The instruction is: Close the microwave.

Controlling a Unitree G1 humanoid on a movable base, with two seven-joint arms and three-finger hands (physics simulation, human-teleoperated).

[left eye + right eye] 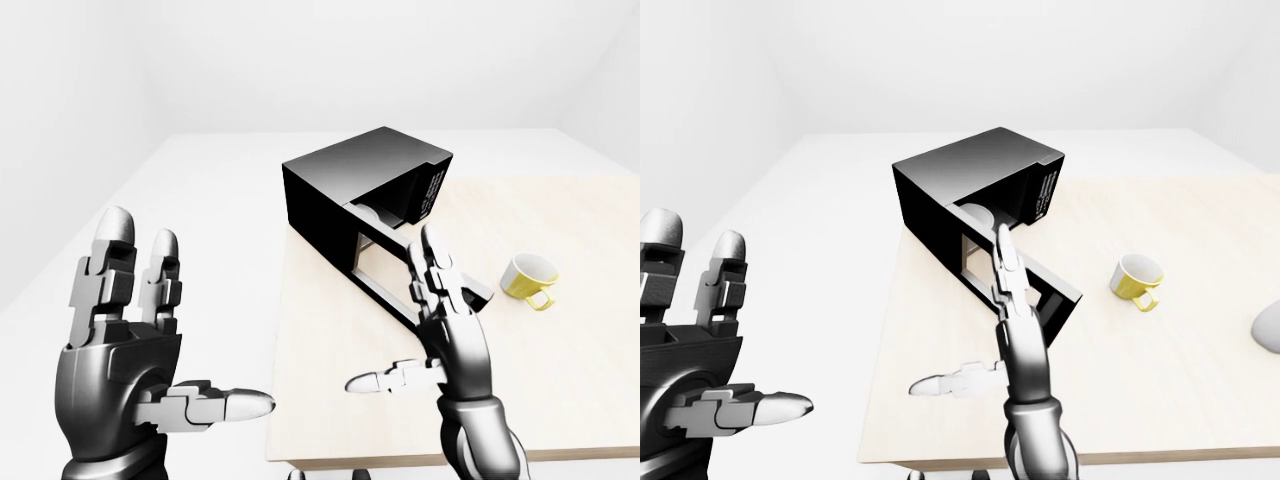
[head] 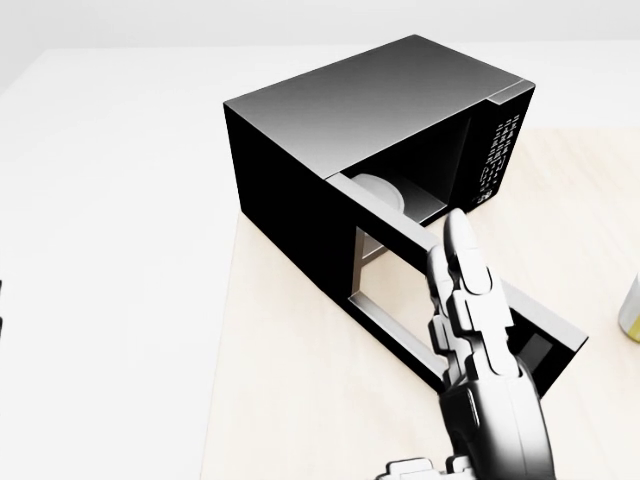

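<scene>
A black microwave stands on a light wooden table, near its left edge. Its door hangs open, swung out toward the bottom right of the head view, and a white plate shows inside. My right hand is open, fingers pointing up and thumb stretched left, in front of the door's middle; I cannot tell whether it touches the door. My left hand is open and empty, well left of the table, over the white floor.
A yellow mug stands upright on the table, right of the door. The microwave's control panel is on its right side. A grey rounded object shows at the right edge of the right-eye view.
</scene>
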